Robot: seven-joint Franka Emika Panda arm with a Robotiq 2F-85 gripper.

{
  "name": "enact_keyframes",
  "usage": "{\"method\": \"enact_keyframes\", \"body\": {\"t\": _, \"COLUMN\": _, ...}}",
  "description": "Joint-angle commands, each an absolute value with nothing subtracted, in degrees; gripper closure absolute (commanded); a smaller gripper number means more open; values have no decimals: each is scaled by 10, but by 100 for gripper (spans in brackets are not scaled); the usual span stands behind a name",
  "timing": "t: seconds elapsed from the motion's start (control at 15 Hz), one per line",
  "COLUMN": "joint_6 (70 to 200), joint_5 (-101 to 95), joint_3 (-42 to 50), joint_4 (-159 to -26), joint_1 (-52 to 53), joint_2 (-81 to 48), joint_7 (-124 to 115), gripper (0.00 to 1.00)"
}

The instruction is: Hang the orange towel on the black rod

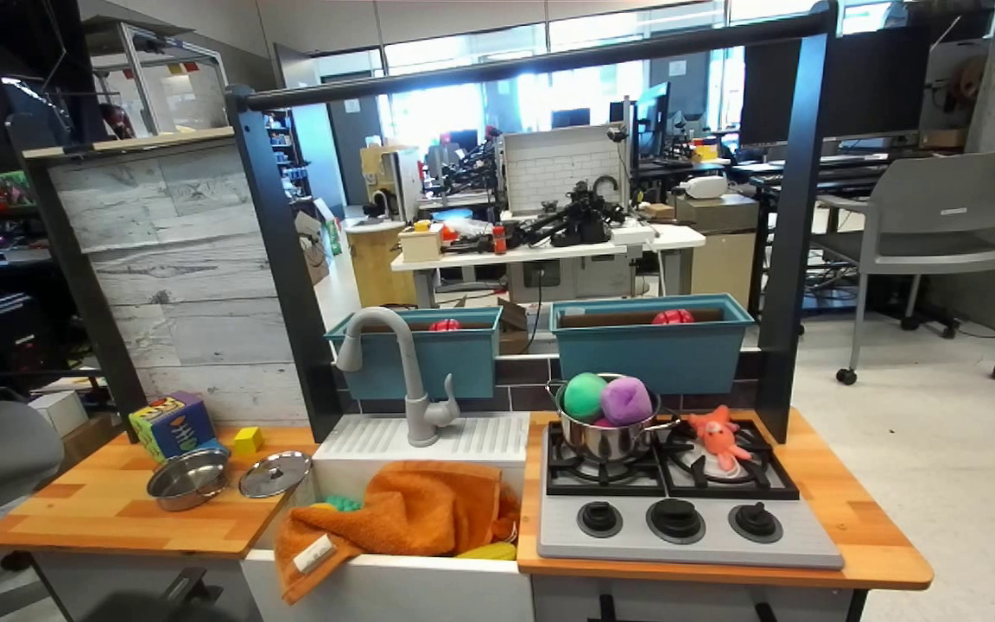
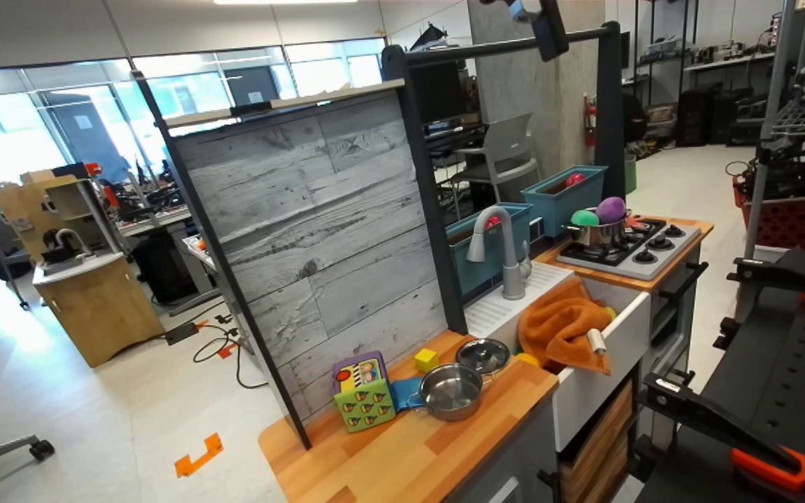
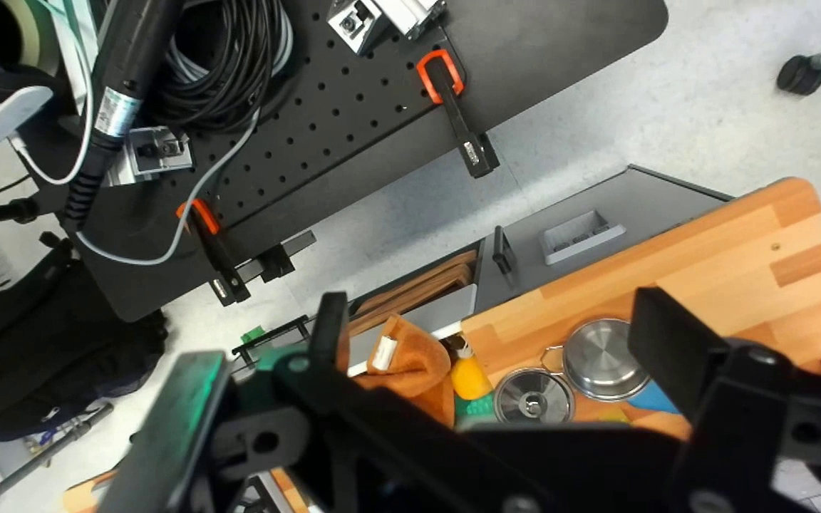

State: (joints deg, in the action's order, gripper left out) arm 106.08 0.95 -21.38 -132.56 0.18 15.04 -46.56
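Observation:
The orange towel [image 1: 428, 510] lies crumpled in the white sink [image 1: 394, 587], one corner with a white tag hanging over its front wall. The towel shows also in an exterior view [image 2: 556, 321] and in the wrist view [image 3: 417, 367], partly hidden there by a finger. The black rod [image 1: 532, 63] runs across the top of the frame above the sink and stove, and it shows in an exterior view [image 2: 500, 47]. My gripper [image 3: 496, 335] is open and empty, high above the counter and apart from the towel. Part of my arm shows at the top of an exterior view, overlapping the rod.
A grey faucet [image 1: 411, 380] stands behind the sink. A pot with soft balls [image 1: 610, 436] and an orange plush [image 1: 720, 441] sit on the stove. A pan [image 1: 188, 479], a lid [image 1: 275, 474], a yellow block [image 1: 248, 441] and a colourful box [image 1: 171, 425] are on the left counter.

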Motion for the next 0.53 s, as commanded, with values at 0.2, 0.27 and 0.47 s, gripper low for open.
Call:
{"method": "enact_keyframes", "body": {"t": 0.2, "joint_6": 1085, "joint_5": 14, "joint_3": -171, "joint_4": -1337, "joint_1": 42, "joint_2": 158, "joint_7": -486, "gripper": 0}}
{"method": "enact_keyframes", "body": {"t": 0.27, "joint_6": 1085, "joint_5": 8, "joint_3": -170, "joint_4": -1337, "joint_1": 42, "joint_2": 159, "joint_7": -498, "gripper": 0}}
{"method": "enact_keyframes", "body": {"t": 0.47, "joint_6": 1091, "joint_5": 10, "joint_3": -165, "joint_4": -1343, "joint_1": 42, "joint_2": 163, "joint_7": -534, "gripper": 0}}
